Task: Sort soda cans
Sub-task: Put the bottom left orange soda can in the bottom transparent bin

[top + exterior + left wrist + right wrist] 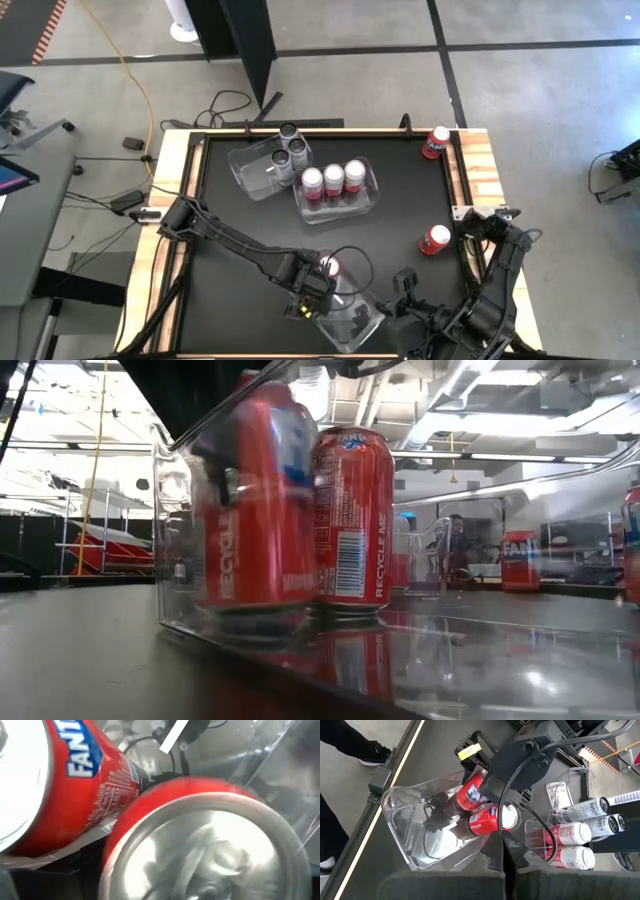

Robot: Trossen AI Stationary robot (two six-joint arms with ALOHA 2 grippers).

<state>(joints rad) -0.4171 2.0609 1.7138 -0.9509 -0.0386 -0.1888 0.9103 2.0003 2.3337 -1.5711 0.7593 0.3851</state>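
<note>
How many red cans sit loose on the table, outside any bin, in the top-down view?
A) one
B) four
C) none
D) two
D: two red cans stand on the bare table at its right side, one at the far corner and one nearer the right arm; the rest are in clear bins.

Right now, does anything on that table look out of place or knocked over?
Yes. Two red cans lie loose near the table's right side, outside the clear bins where the others stand sorted. The upper one sits right against the table's edge.
</note>
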